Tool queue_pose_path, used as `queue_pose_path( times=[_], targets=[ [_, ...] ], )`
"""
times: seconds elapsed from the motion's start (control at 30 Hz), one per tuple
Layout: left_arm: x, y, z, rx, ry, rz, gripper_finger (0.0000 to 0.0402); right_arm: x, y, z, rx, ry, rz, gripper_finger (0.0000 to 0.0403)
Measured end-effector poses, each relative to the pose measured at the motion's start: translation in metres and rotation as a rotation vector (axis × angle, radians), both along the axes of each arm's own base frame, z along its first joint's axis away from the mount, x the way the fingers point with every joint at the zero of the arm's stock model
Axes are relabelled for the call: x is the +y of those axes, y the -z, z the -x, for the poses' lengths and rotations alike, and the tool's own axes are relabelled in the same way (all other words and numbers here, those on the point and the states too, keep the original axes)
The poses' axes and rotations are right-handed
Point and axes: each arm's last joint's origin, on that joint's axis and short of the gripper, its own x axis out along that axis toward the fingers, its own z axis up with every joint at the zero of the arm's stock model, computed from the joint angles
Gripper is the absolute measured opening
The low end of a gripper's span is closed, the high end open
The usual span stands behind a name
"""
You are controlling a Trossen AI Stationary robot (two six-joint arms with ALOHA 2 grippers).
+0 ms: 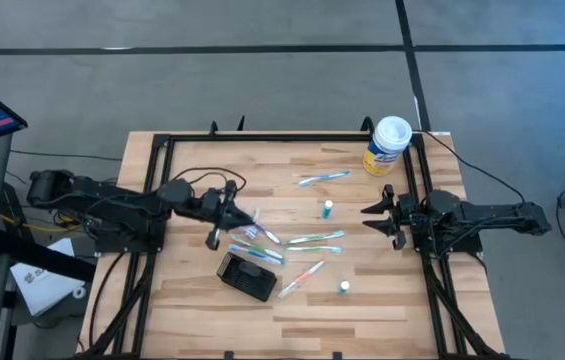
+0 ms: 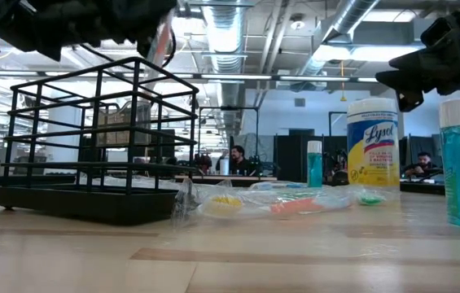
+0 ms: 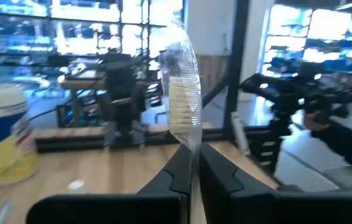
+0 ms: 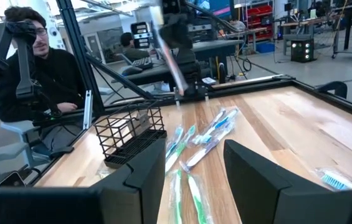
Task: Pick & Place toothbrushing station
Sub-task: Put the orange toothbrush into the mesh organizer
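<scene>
The toothbrushing station is a black wire basket on a black base (image 1: 247, 277), standing on the table's near middle; it also shows in the low view (image 2: 91, 146) and the right wrist view (image 4: 129, 134). My left gripper (image 1: 230, 216) hovers just beyond the station's far side, shut on a toothbrush in a clear wrapper (image 3: 180, 93). My right gripper (image 1: 370, 217) waits open and empty at the table's right side, its fingers (image 4: 250, 168) apart and pointing toward the table's left. My left gripper pinches the wrapped toothbrush between its two fingers (image 3: 179, 171), on the handle part (image 3: 192, 146) below the bristle head. The fingers lie about level, pointing toward the table's right. The bristle head (image 3: 179, 102) sticks up past the fingertips. The brush (image 4: 169, 56) is tilted and clear of the table.
Several wrapped toothbrushes lie loose on the table's middle (image 1: 317, 240), with one farther back (image 1: 322, 178). Two small blue bottles (image 1: 328, 208) (image 1: 344, 287) stand among them. A white-lidded, yellow-labelled canister (image 1: 387, 145) stands at the far right corner. A person (image 4: 32, 68) sits beyond the table's left side.
</scene>
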Motion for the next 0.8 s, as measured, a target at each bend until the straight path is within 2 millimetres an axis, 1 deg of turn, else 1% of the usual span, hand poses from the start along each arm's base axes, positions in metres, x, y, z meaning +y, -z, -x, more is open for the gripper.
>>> queue_pose_path(
  times=[0.17,0.4,0.8],
  targets=[
    [-0.016,-0.004,0.001,-0.039,0.062,0.002,0.0003,0.000,0.000,0.000,0.000,0.000,0.000,0.0154],
    [-0.038,-0.005,0.005,-0.054,0.094,-0.004,0.0003,0.000,-0.001,0.000,-0.002,0.000,0.000,0.0154],
    [-0.075,-0.006,0.015,-0.065,0.050,-0.002,0.0003,0.000,-0.001,0.000,-0.003,0.000,0.000,0.0154]
  ],
)
